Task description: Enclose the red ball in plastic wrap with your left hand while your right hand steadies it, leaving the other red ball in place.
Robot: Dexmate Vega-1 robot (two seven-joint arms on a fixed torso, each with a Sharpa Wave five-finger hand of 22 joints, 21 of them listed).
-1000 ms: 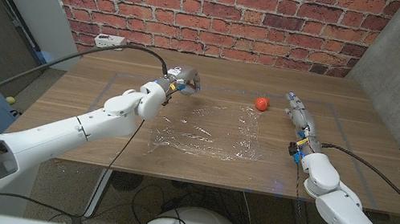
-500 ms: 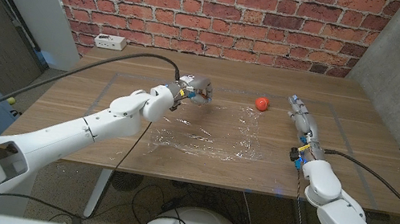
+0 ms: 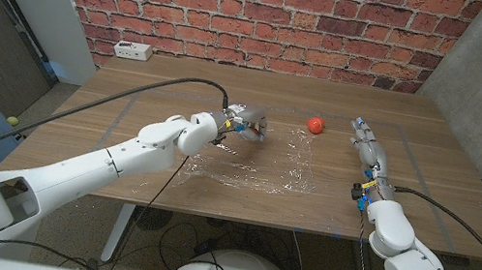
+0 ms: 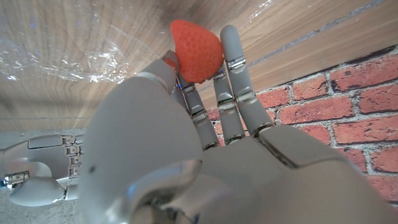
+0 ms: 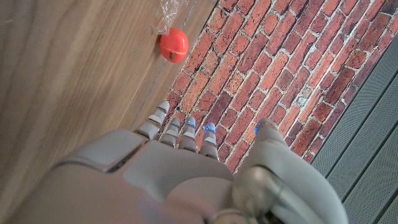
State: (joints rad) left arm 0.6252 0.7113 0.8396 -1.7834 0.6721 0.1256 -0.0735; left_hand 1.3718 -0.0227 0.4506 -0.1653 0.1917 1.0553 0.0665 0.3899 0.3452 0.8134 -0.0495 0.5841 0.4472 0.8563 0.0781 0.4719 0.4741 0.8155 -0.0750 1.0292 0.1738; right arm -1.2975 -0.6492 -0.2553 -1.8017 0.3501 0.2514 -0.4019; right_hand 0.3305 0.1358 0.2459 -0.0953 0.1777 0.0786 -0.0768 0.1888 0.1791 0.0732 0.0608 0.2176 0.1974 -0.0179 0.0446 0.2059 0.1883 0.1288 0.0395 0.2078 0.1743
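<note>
Left hand (image 3: 249, 125) pinches a red ball (image 4: 196, 42) above the plastic wrap (image 3: 251, 161), right hand (image 3: 368, 148) loose, holding nothing, near a ball (image 3: 316, 125).

No legible text, label, brand, number or sign appears in any view. The white box (image 3: 132, 50) at the table's far edge bears no readable marking at this size, and the surfaces of both robot arms show no readable lettering.
</note>
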